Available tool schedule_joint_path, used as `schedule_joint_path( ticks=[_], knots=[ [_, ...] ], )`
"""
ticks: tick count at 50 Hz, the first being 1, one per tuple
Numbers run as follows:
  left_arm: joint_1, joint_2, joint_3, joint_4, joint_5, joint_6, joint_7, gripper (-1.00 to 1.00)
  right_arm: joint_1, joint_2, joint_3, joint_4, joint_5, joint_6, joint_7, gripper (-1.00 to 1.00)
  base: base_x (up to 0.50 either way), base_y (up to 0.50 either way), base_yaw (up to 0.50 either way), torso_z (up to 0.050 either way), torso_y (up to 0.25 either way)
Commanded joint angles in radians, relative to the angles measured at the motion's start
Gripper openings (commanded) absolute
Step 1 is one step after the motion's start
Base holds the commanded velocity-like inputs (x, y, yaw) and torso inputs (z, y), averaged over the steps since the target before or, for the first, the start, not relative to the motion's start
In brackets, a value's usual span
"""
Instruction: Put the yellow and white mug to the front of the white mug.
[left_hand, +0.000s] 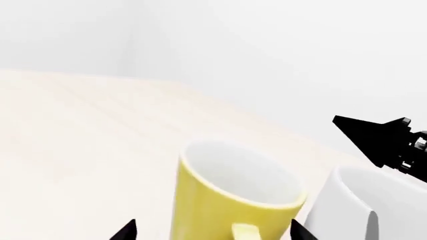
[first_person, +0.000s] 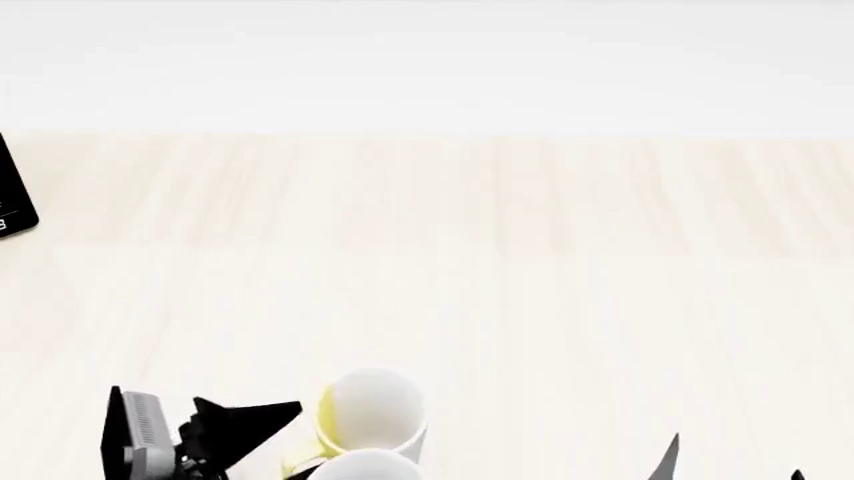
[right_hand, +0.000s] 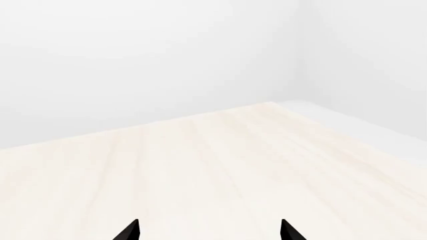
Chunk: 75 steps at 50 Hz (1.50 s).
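**Two mugs at the near edge, both partly cut off**

Much was cropped. In the head view the small cylindrical yellow and white mug (first_person: 363, 412) stood upright on the pale wood-grain bench (first_person: 534, 260) at the very bottom of the picture, its white inside facing up and a strip of yellow wall showing on its left. Directly below it only a sliver of the rim of the larger plain white mug (first_person: 363, 466) appeared; the two looked to be touching or just beside each other, but which could not be told. The left wrist view cut the yellow mug (left_hand: 230, 197) off at its base, showing the yellow side and the top of its yellow loop handle, with the white mug (left_hand: 373, 207) just beside it, also cropped.

The black left gripper (left_hand: 212, 231) showed only as two fingertips at the picture's edge, spread wide on either side of the yellow mug's handle side; its jaws stood apart, and contact with the mug could not be made out. The black right gripper (right_hand: 210, 231) likewise showed two separated tips over bare bench, jaws apart and holding nothing. In the left wrist view a black pointed part of the other arm sat beyond the white mug.

Counted: two mugs, two grippers, one bench. A dark object (first_person: 11, 190) at the head view's left edge was too cropped to identify.
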<state>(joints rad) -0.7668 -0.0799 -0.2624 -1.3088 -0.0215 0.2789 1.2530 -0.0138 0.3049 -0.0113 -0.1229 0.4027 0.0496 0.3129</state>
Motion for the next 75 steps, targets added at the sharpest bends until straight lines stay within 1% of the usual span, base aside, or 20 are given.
schedule_joint_path(
  ticks=[1, 5, 18, 30, 32, 37, 39, 41, 44, 58, 61, 70, 74, 75],
  knots=[
    [-0.014, 0.001, -0.047, 0.000, -0.020, -0.011, 0.044, 1.00, 0.002, 0.004, -0.003, -0.004, 0.004, 0.003, 0.004, 1.00, 0.00, 0.00, 0.00, 0.000, 0.000],
    [-0.019, -0.001, -0.062, 0.000, -0.022, -0.017, 0.081, 1.00, 0.003, 0.004, -0.005, -0.004, 0.005, 0.003, 0.004, 1.00, 0.00, 0.00, 0.00, 0.000, 0.000],
    [-0.020, -0.005, -0.095, 0.001, -0.027, -0.005, 0.147, 1.00, 0.009, 0.005, -0.014, -0.002, 0.003, 0.006, 0.007, 1.00, 0.00, 0.00, 0.00, 0.000, 0.000],
    [-0.027, -0.013, -0.144, 0.009, -0.076, -0.012, 0.226, 1.00, 0.008, 0.007, -0.018, -0.004, 0.004, 0.005, 0.012, 1.00, 0.00, 0.00, 0.00, 0.000, 0.000],
    [-0.006, -0.005, -0.148, 0.069, -0.088, -0.042, 0.236, 1.00, 0.007, 0.008, -0.018, -0.006, 0.004, 0.005, 0.013, 1.00, 0.00, 0.00, 0.00, 0.000, 0.000],
    [0.112, 0.037, -0.153, 0.423, -0.139, -0.246, 0.244, 1.00, 0.004, 0.009, -0.017, -0.008, 0.007, 0.003, 0.014, 1.00, 0.00, 0.00, 0.00, 0.000, 0.000],
    [0.145, 0.045, -0.151, 0.526, -0.161, -0.310, 0.244, 1.00, 0.004, 0.009, -0.018, -0.007, 0.007, 0.001, 0.014, 1.00, 0.00, 0.00, 0.00, 0.000, 0.000],
    [0.168, 0.049, -0.149, 0.602, -0.186, -0.364, 0.245, 1.00, 0.003, 0.010, -0.017, -0.009, 0.008, 0.001, 0.014, 1.00, 0.00, 0.00, 0.00, 0.000, 0.000],
    [0.203, 0.055, -0.140, 0.687, -0.207, -0.395, 0.237, 1.00, 0.000, 0.012, -0.016, -0.012, 0.009, -0.001, 0.016, 1.00, 0.00, 0.00, 0.00, 0.000, 0.000],
    [0.271, 0.043, -0.140, 0.878, -0.317, -0.472, 0.184, 1.00, 0.001, 0.013, -0.020, -0.010, 0.012, -0.005, 0.017, 1.00, 0.00, 0.00, 0.00, 0.000, 0.000],
    [0.276, 0.038, -0.138, 0.891, -0.329, -0.470, 0.174, 1.00, 0.001, 0.014, -0.021, -0.011, 0.012, -0.006, 0.018, 1.00, 0.00, 0.00, 0.00, 0.000, 0.000],
    [0.340, 0.034, -0.180, 1.013, -0.420, -0.510, 0.138, 1.00, 0.000, 0.010, -0.027, 0.005, 0.005, -0.024, 0.013, 1.00, 0.00, 0.00, 0.00, 0.000, 0.000],
    [0.385, 0.044, -0.185, 1.058, -0.437, -0.490, 0.123, 1.00, 0.016, 0.001, -0.036, 0.037, -0.002, -0.036, 0.007, 1.00, 0.00, 0.00, 0.00, 0.000, 0.000],
    [0.391, 0.056, -0.194, 1.067, -0.433, -0.468, 0.093, 1.00, 0.018, 0.000, -0.037, 0.039, -0.004, -0.037, 0.007, 1.00, 0.00, 0.00, 0.00, 0.000, 0.000]
  ],
)
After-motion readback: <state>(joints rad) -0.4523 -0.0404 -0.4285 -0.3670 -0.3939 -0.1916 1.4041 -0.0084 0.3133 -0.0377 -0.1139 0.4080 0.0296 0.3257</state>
